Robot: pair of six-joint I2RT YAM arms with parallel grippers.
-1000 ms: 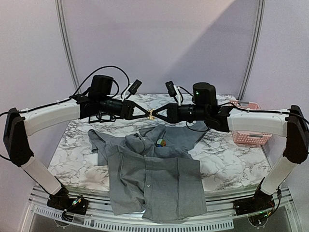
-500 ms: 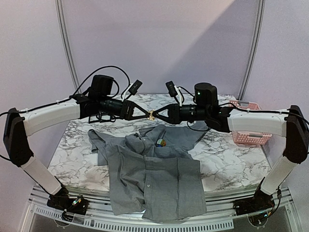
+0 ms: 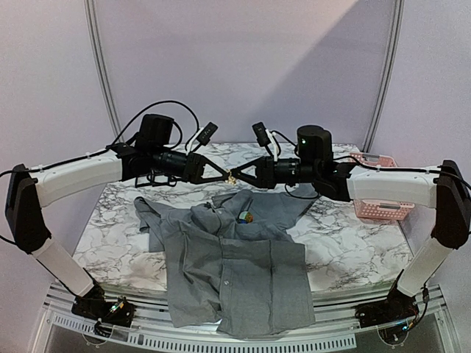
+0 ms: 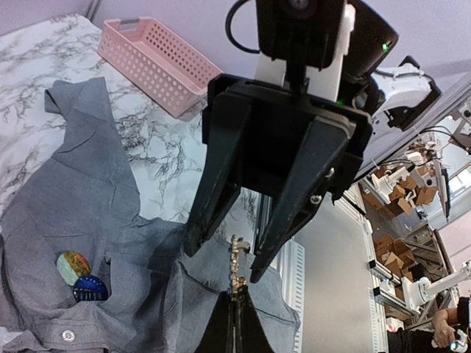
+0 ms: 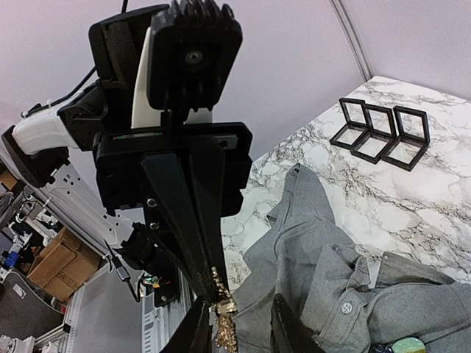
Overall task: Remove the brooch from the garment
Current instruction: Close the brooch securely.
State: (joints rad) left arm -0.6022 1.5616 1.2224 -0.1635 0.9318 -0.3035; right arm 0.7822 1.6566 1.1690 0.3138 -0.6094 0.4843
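A small gold brooch (image 3: 231,175) hangs in the air above the grey shirt (image 3: 235,272), between the two grippers. My left gripper (image 3: 224,175) is shut on the brooch's lower end (image 4: 237,268). My right gripper (image 3: 240,173) faces it with its jaws apart on either side of the brooch (image 5: 223,315); the brooch sits close to one finger. The shirt lies spread on the marble table (image 3: 346,243), collar to the rear, and also shows in the left wrist view (image 4: 88,206) and the right wrist view (image 5: 324,243).
A round multicoloured badge (image 3: 247,216) sits on the shirt by the collar, with a dark blue one (image 4: 90,288) beside it. A pink basket (image 3: 383,206) stands at the table's right edge. Three black square frames (image 5: 379,129) lie at the far left of the table.
My right gripper's jaws have spread apart around the brooch. My left gripper keeps hold of the brooch. Both arms have stayed almost in place.
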